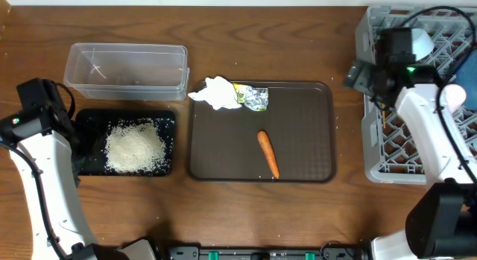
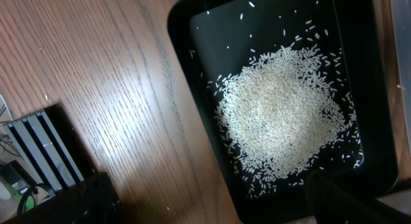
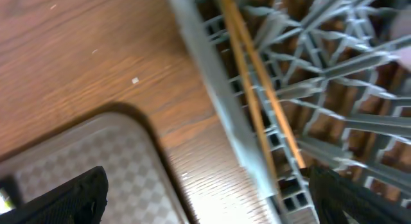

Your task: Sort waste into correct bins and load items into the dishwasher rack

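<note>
Left fingers [image 2: 350,201]: we are watching them hang spread wide with nothing between them, right over the near end of the shallow black rectangular bin [image 1: 168,120].
Rice: the heap of loose white rice [image 1: 136,147] is lying inside that black bin, piled toward the middle, with stray grains dotting the bin floor around it.
Clear tub: the clear plastic rectangular tub [image 1: 127,70] is sitting on the wooden counter [image 1: 298,36] just behind the black bin.
Serving tray: the flat brown serving tray [image 1: 305,122] is resting mid-counter, between the black bin and the rack.
Tissue: the crumpled white tissue [image 1: 218,92] is lying at the tray's far left corner, lapping over the rim.
Foil: the crumpled silver-and-yellow foil wrapper [image 1: 255,97] is touching the tissue on its right side.
Carrot: the small orange carrot [image 1: 268,153] is lying on the tray near its front edge, well apart from tissue and foil.
Rack: the big grey plastic lattice rack [image 1: 373,141] is standing at the counter's right end.
Chopsticks: the pair of thin wooden chopsticks [image 3: 257,102] is lying side by side inside the rack, along its left wall.
Right fingers [image 3: 64,198]: we are seeing them wide apart and gripping nothing, hovering above that left wall, near the tray's far right corner.
</note>
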